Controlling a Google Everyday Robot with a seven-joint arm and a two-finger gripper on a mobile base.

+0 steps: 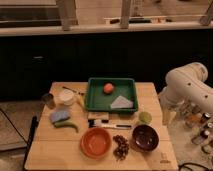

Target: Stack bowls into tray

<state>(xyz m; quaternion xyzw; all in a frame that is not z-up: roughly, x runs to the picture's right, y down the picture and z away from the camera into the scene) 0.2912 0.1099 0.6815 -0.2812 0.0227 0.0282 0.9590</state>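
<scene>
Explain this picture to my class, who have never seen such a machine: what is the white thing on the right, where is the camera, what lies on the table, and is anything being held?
The white thing on the right is a robot arm. Its gripper, which is the robot's hand, hangs beside the table's right edge. The one camera looks down on the wooden table from its near side; where it is mounted is not known. On the table lie an orange bowl, a maroon bowl, a small green cup, a blue sponge and a dark-green tray. The tray holds a round orange thing and a pale sheet. Both bowls rest on the table, outside the tray, so the gripper holds neither.
</scene>
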